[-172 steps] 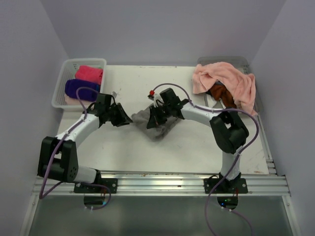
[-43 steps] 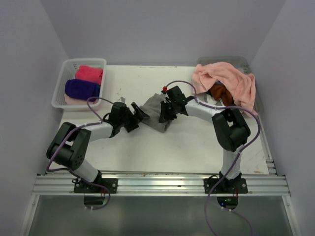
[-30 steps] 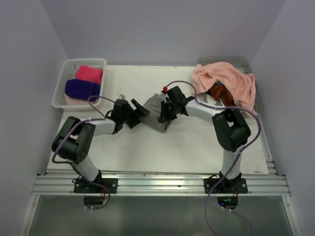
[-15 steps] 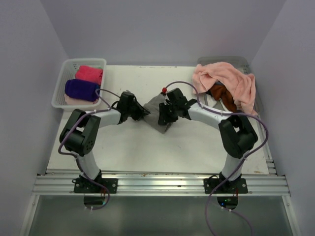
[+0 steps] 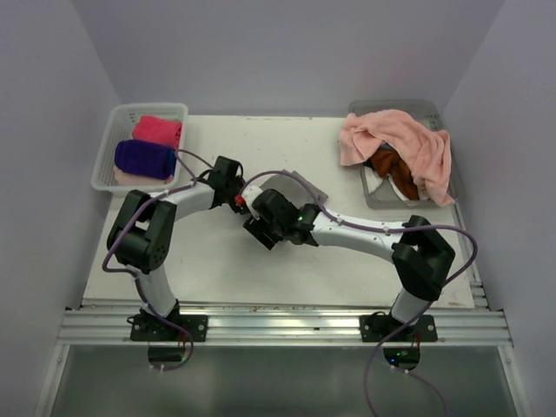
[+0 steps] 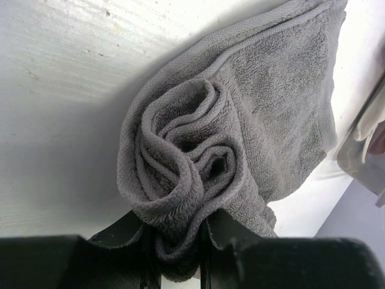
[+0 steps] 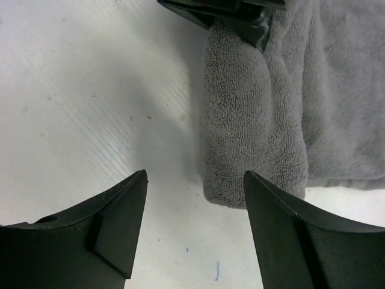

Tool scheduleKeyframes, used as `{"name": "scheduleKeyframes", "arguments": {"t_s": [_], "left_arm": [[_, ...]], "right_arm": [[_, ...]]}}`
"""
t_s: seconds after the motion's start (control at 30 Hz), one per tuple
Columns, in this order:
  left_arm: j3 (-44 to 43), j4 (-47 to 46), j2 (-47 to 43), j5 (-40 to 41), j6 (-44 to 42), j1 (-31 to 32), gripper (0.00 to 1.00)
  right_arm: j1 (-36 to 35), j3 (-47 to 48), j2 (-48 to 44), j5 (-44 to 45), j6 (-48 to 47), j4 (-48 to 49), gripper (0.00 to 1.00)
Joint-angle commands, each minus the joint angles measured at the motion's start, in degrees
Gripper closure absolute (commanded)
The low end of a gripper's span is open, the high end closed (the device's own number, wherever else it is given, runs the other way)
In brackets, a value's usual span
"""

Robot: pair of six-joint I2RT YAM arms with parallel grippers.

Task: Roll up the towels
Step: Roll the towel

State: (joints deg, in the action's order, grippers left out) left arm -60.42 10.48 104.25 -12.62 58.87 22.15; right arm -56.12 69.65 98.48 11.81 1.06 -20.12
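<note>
A grey towel (image 6: 240, 120) lies on the white table, loosely coiled at one end. In the left wrist view my left gripper (image 6: 174, 250) is shut on that coiled end. From above, only a strip of the grey towel (image 5: 294, 184) shows behind my right arm, with the left gripper (image 5: 234, 189) at its left end. My right gripper (image 7: 195, 176) stands open above the bare table with nothing between its fingers. The rolled edge of the grey towel (image 7: 264, 120) lies just ahead of it, and the right gripper (image 5: 259, 228) sits just in front of the towel.
A white basket (image 5: 104, 156) at the back left holds a rolled hot pink towel (image 5: 158, 130) and a rolled purple towel (image 5: 145, 158). At the back right, a salmon pink towel (image 5: 400, 139) drapes over a grey basket (image 5: 408, 104) holding a rust orange towel (image 5: 391, 165).
My right gripper has opened, let go of the grey towel and turned. My left gripper has reached in and shut on the towel's coiled end.
</note>
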Motion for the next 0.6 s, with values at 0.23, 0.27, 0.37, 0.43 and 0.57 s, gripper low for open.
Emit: {"name": "scheduleKeyframes", "arguments": {"t_s": [0.23, 0.27, 0.37, 0.43, 0.57], "left_arm": [[-1.36, 10.44, -2.47, -0.03, -3.76, -0.44, 0.93], [-1.36, 10.52, -2.99, -0.03, -3.68, -0.44, 0.93], [-0.93, 10.79, -3.78, 0.05, -3.76, -0.71, 0.93], [-0.57, 10.88, -4.23, -0.21, -3.76, -1.06, 0.93], [0.30, 10.53, -5.54, -1.09, -3.85, -1.67, 0.92]], "right_arm": [[-5.76, 5.06, 6.37, 14.73, -13.63, 3.59, 0.27], [-5.76, 4.28, 6.64, 15.51, -13.98, 5.08, 0.27], [-5.67, 3.05, 8.31, 17.62, -14.16, 6.93, 0.27], [-5.67, 2.25, 9.36, 18.07, -13.98, 8.77, 0.27], [-5.67, 0.41, 10.86, 19.30, -12.58, 11.41, 0.33]]}}
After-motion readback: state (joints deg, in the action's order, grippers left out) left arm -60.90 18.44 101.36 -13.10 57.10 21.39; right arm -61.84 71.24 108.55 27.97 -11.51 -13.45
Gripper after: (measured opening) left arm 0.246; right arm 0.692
